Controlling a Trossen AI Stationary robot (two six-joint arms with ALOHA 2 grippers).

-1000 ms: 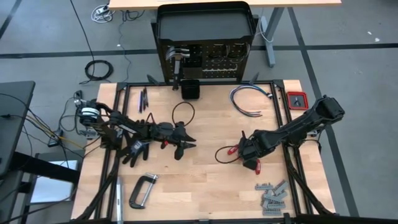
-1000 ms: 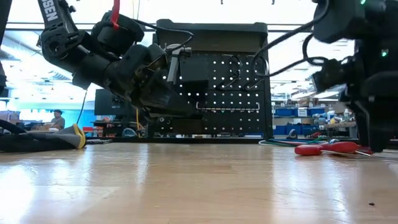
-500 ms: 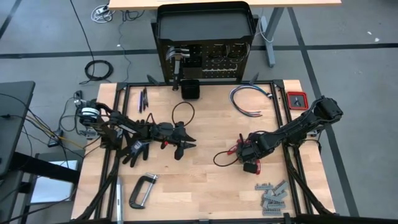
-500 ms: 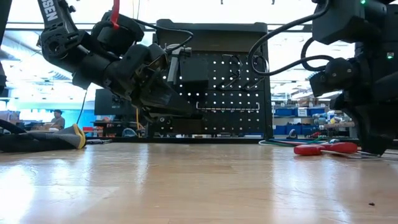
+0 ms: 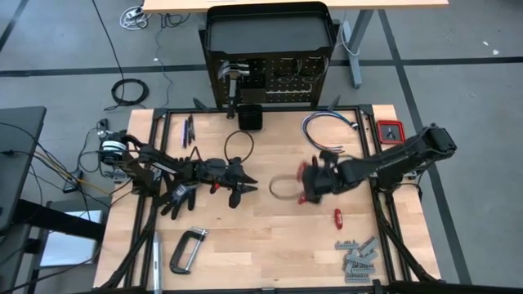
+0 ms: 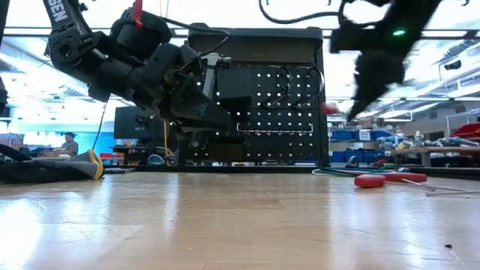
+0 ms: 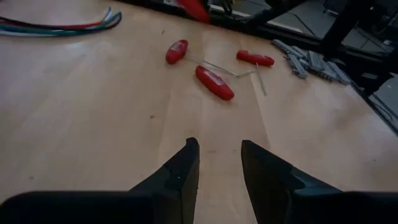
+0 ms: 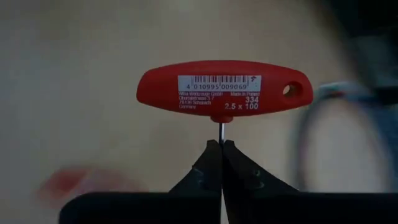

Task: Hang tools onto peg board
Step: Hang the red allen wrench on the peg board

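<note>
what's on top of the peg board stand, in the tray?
From the high view, the tray on top of the peg board stand looks empty: only bare black floor and rim show. The low view sees just its front edge, so the inside is not visible there.

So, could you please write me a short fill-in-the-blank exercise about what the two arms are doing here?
1. The right gripper pinches the thin shaft of a T-handle driver whose handle is ____.
2. The left gripper is ____ and holds nothing.
3. The hammer hangs on the ____.

Missing words: red; open; peg board
</note>
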